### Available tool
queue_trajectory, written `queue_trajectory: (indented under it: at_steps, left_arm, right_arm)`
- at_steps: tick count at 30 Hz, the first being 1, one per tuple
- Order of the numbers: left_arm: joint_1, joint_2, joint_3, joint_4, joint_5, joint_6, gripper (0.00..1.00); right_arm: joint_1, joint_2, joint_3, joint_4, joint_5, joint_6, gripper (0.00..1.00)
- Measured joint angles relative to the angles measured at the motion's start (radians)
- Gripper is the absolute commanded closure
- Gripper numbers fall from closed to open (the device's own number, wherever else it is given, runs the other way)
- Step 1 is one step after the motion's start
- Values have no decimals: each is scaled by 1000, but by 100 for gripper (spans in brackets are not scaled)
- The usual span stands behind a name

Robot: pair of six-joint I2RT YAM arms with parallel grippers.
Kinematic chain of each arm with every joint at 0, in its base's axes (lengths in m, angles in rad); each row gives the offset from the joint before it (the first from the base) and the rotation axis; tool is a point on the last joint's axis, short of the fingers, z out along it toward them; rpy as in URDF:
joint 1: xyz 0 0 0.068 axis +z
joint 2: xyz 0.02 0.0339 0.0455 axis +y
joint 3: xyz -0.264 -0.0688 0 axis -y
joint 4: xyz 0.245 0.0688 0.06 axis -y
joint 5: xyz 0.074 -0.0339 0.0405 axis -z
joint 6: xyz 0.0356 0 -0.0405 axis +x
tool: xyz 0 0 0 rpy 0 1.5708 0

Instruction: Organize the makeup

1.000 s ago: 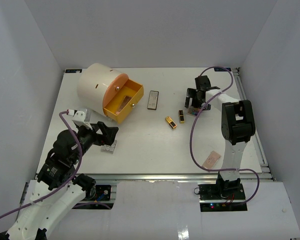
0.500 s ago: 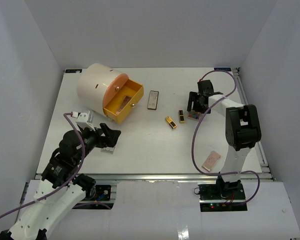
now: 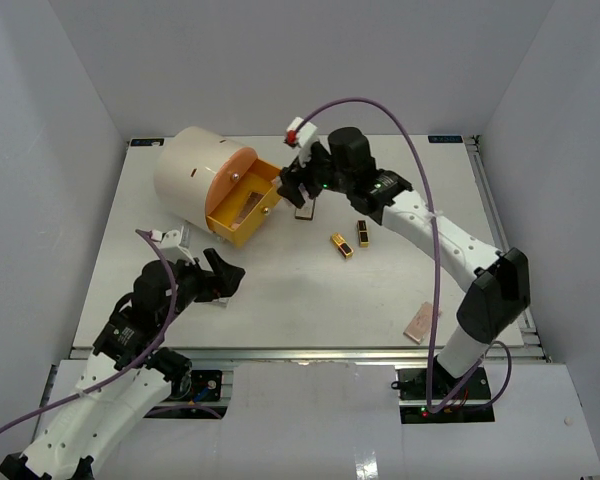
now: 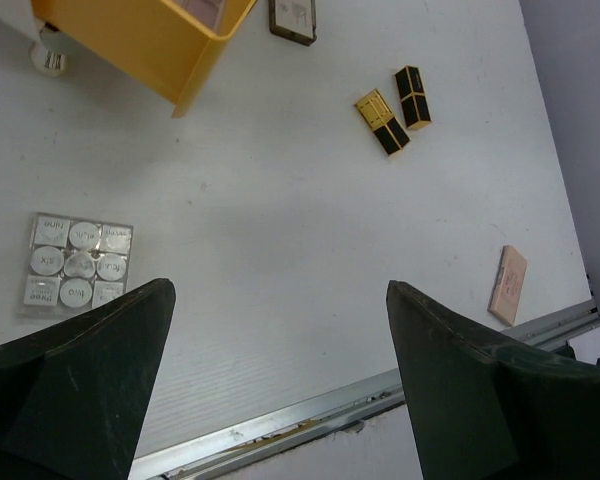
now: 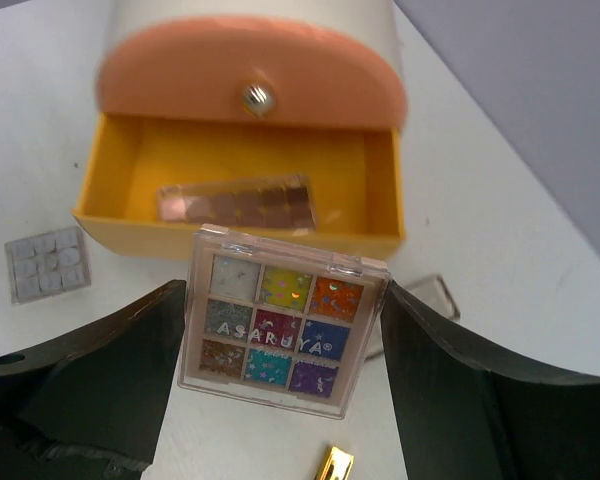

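Clamping the multicolour palette (image 5: 280, 330), the right gripper (image 5: 283, 295) hangs just short of the open drawer (image 5: 110, 170) straight ahead; the left gripper (image 4: 280, 295), jaws apart, is farther off

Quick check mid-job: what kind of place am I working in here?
Most likely a lab test cell, not a home: plain pale walls box in a white table, an aluminium rail edges it, and staged items such as the cream drawer cylinder and lipstick tubes sit on it.
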Motion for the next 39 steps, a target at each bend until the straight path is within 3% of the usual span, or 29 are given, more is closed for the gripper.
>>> queue_trajectory:
  at_steps: [5,11,14,18,21,33,39]
  left_arm:
    - [0,-9,-7,-39,-19,-55,2]
    - [0,-74,-4,-91,-45,-98,2]
    - [0,-102,-2,-114,-56,-114,2]
    - [0,-125,-2,-135,-65,-129,2]
    - [0,-125,-2,-143,-68,-135,2]
    - [0,1,-2,-138,-76,-138,2]
    - [0,215,13,-128,-80,-127,2]
  right_arm:
    - [159,162,235,4,-12,-119,73]
    - [212,355,408,-19,40,-129,63]
    - [210,404,418,-20,66,-126,51]
    - [206,439,418,-10,97,-129,17]
    - [205,441,418,4,113,-135,3]
    - [197,380,382,15,95,-154,10]
    - [79,143,184,-18,-282,-163,10]
